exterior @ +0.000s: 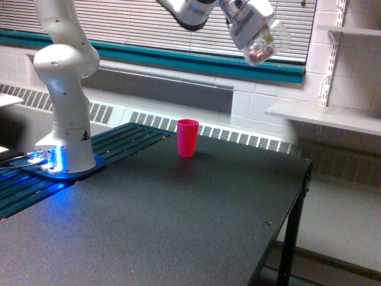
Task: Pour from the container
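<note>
The clear container (264, 43), clasped in the pincer (253, 30), is held tilted high above the desk (178, 220), up and to the exterior view's right of the upright pink cup (187, 137), probably so nothing spills before the pour.

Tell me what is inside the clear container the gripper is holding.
Small pinkish pieces show through the clear container, gathered at its lower end. The gripper covers part of its wall, so how full it is cannot be seen.
</note>
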Controlling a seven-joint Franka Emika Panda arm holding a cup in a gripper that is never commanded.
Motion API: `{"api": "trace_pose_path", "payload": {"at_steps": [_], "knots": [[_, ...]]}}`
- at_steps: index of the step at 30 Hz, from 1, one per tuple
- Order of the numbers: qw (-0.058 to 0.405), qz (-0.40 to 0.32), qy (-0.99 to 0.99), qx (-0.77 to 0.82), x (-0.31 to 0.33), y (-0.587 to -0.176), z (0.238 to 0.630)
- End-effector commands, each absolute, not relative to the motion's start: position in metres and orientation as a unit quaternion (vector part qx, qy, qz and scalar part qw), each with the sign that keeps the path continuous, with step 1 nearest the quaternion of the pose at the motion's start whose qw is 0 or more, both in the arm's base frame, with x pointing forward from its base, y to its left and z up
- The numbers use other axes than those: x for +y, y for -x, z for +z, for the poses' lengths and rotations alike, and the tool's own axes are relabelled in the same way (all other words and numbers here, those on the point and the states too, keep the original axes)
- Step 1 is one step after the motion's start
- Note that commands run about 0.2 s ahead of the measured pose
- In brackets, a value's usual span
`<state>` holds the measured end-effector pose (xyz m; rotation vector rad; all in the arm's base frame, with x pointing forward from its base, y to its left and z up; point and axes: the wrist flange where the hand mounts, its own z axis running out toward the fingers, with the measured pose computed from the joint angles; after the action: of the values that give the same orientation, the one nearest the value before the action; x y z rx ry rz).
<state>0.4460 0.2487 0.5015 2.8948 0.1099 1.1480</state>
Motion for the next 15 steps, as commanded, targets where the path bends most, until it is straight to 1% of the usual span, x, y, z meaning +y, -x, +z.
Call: {"api": "trace_pose_path", "payload": {"at_steps": [1,15], "knots": [[0.025,0.362,-0.931,0.039,0.24,-0.433,0.479],[0.058,0.347,-0.933,0.078,0.233,-0.406,0.443]]}}
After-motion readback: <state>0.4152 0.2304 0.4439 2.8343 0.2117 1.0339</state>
